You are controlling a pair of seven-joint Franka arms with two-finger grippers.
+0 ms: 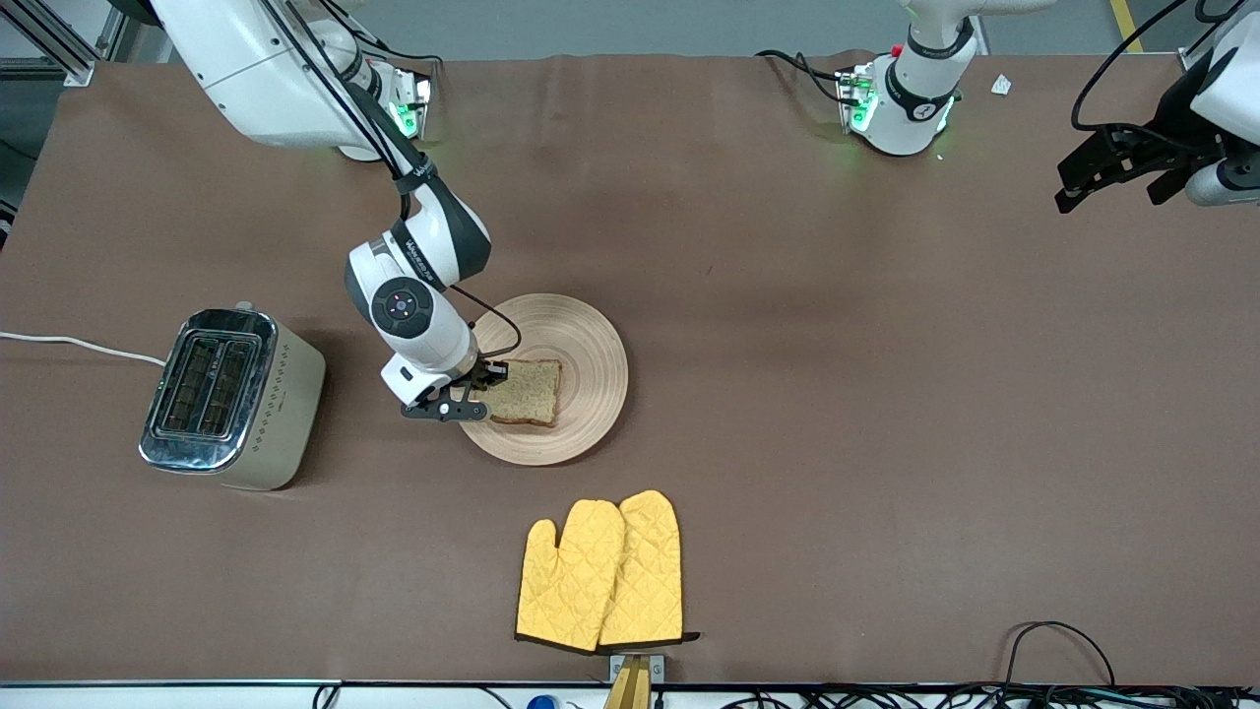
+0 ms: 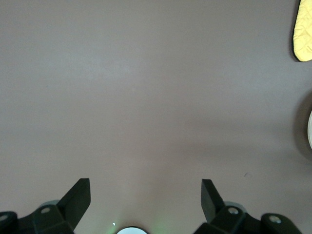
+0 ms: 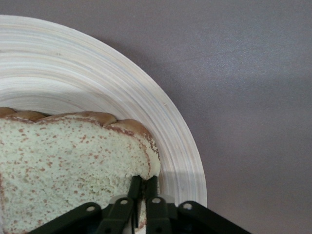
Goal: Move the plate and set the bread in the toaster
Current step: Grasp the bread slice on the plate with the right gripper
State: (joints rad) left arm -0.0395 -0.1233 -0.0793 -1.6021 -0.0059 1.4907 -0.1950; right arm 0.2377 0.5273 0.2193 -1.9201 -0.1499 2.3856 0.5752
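The round wooden plate (image 1: pixel 581 345) lies mid-table, and the brown speckled bread (image 1: pixel 527 392) rests on it. My right gripper (image 1: pixel 482 382) is down at the slice's edge toward the toaster, shut on the bread's crust; in the right wrist view the fingers (image 3: pixel 137 187) pinch the bread (image 3: pixel 68 161) over the plate (image 3: pixel 97 83). The cream toaster (image 1: pixel 234 396) with two empty slots stands toward the right arm's end of the table. My left gripper (image 1: pixel 1117 167) waits open, high over the left arm's end; in its wrist view the gripper (image 2: pixel 146 195) shows only bare table between its fingers.
A pair of yellow oven mitts (image 1: pixel 602 573) lies nearer the front camera than the plate. The toaster's white cord (image 1: pixel 69 345) runs off the table's edge. Cables hang along the front edge (image 1: pixel 1053 640).
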